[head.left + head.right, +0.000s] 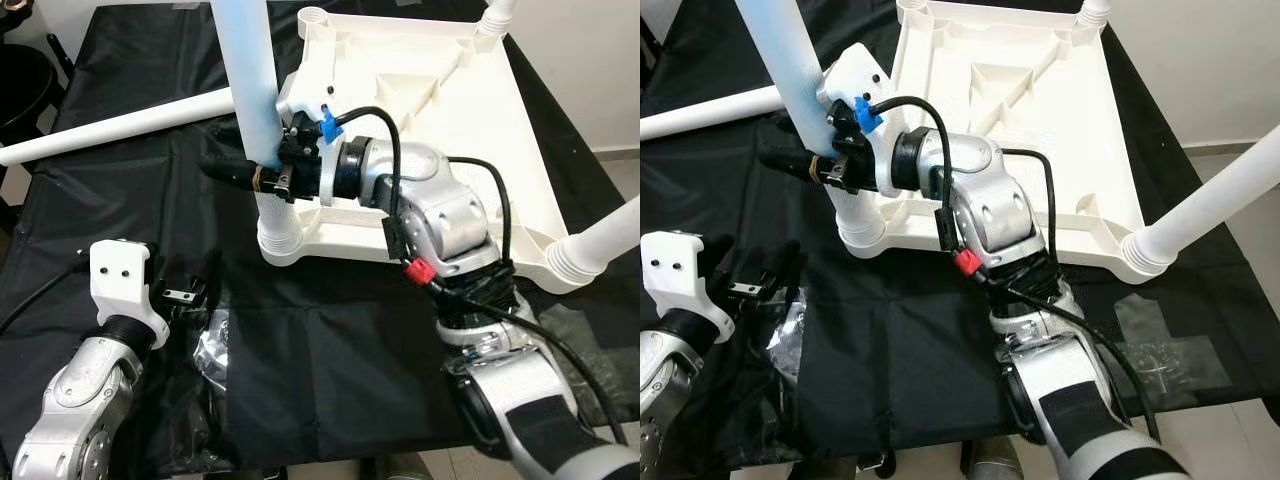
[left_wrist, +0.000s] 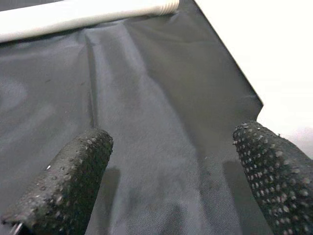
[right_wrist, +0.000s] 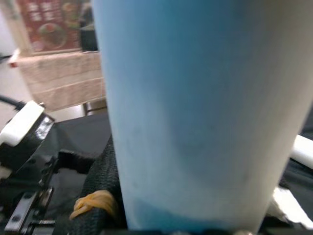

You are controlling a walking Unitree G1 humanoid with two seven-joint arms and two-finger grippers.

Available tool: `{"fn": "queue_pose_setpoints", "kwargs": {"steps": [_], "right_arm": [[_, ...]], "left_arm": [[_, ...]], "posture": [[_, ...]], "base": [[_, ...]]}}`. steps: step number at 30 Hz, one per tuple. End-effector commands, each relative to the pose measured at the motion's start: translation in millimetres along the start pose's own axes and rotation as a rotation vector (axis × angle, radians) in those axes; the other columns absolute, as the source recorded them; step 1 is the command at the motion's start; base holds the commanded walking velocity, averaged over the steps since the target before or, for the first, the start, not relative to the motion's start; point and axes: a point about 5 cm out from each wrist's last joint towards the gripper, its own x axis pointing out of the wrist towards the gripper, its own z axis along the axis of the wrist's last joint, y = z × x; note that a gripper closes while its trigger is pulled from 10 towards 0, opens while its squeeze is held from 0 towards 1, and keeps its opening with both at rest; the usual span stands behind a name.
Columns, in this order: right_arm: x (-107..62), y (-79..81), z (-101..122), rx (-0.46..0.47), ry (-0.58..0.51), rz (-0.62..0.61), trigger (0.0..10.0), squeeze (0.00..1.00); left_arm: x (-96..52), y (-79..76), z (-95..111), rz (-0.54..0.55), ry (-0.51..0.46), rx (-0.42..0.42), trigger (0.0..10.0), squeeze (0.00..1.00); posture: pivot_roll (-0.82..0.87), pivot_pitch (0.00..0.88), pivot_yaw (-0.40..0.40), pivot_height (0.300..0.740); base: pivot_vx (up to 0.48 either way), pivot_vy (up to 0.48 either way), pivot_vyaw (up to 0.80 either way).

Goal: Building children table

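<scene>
One loose leg [image 1: 120,125] lies at the black cloth's [image 1: 330,350] far left edge. Your left gripper [image 1: 185,290] idles, fingers spread. Your right gripper [image 1: 265,172] pinches the upright leg [image 1: 250,80] in the upturned table's [image 1: 440,110] near-left corner socket; keep it vertical and press straight down.

The upturned child's table top [image 1: 430,130] looks like moulded white plastic, smooth with a dull sheen, its underside ribbed. The upright leg [image 1: 248,80] is smooth white plastic tubing with a faint blue tint, ridged at its collar; the loose leg [image 1: 120,125] lying apart has the same matt white skin. Under everything lies a black cloth [image 1: 330,350], a fine woven fabric, matt and creased. The right tool [image 1: 240,172] has black fingers with a woven, textured covering; the fingers [image 2: 73,186] of the left tool [image 2: 171,181] are black rubbery pads, rough with raised dots. The arm shells [image 1: 450,215] are brushed silver metal, softly glossy. A crumpled clear plastic bag [image 1: 215,350] glints.
</scene>
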Motion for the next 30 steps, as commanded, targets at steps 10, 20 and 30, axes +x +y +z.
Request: {"fn": "queue_pose_setpoints", "kwargs": {"steps": [10,20,30], "right_arm": [[-2.4,16.3,-25.3,0.159,0.096,-0.252,10.0,0.0],[1.7,32.7,-30.1,0.189,0.125,-0.246,10.0,0.0],[5.7,50.0,-27.8,0.18,0.135,-0.236,10.0,0.0]], "left_arm": [[6.6,11.8,9.1,0.001,-0.025,0.019,10.0,0.0],[23.8,27.1,42.4,0.005,-0.133,0.042,10.0,0.0],[34.0,50.4,81.4,-0.041,-0.26,-0.065,10.0,0.0]], "posture": [[0.03,0.379,-0.011,0.74],[0.03,0.361,-0.008,0.74],[0.02,0.339,-0.019,0.74]], "base": [[0.0,0.0,0.0],[0.0,0.0,0.0],[0.0,0.0,0.0]]}}
